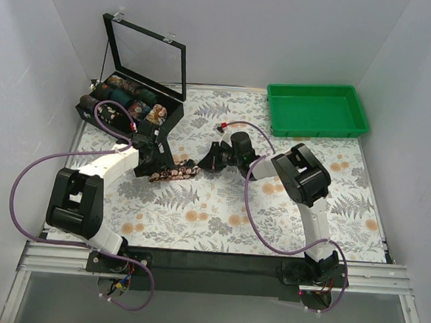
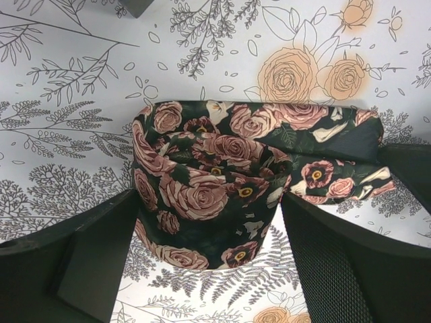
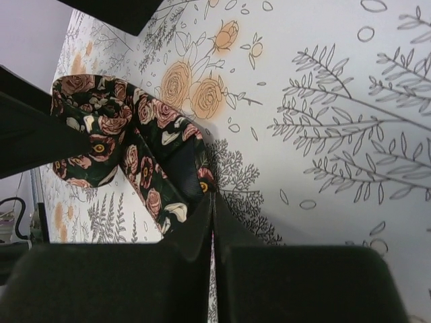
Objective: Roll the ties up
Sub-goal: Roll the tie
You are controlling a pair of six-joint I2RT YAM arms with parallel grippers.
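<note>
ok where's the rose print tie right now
Top view: the tie lies left of centre on the table, between the left pincer and the right pincer, near the black box.

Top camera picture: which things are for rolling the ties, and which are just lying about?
For the job:
rose-print tie, partly folded
left pincer, open around it
right pincer, shut on its end
rolled ties in the black box

Just lying about:
green tray
floral table cover
</note>
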